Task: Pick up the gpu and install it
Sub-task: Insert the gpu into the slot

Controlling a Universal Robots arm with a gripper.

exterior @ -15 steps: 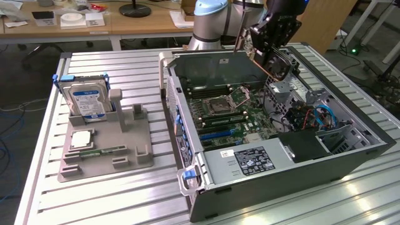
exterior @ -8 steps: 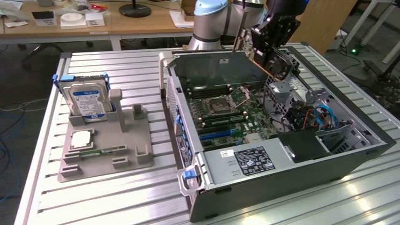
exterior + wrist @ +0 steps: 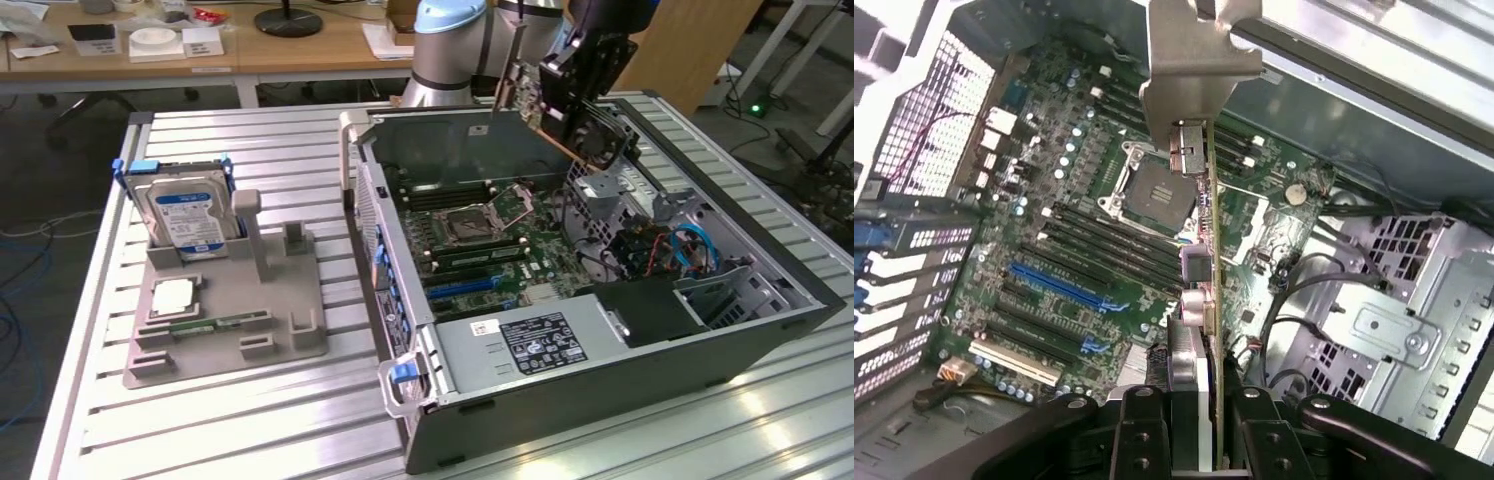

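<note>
Exterior view: the gripper (image 3: 582, 88) holds the gpu (image 3: 537, 102) tilted above the far end of the open computer case (image 3: 747, 330). Wrist view: jaws pinch the gpu (image 3: 1210, 290) edge-on over the motherboard (image 3: 1054, 160). Probably light, stiff and fragile; best gripped at the board's rim, clear of connectors.

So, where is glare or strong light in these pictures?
Exterior view: bright reflections on the metal table beside the computer case. Wrist view: the striped metal past the case wall is washed out white; the graphics card's bracket shines.

Slatted metal table (image 3: 240, 420); wooden desk (image 3: 314, 55) behind (cluttered); grey floor (image 3: 34, 190).
</note>
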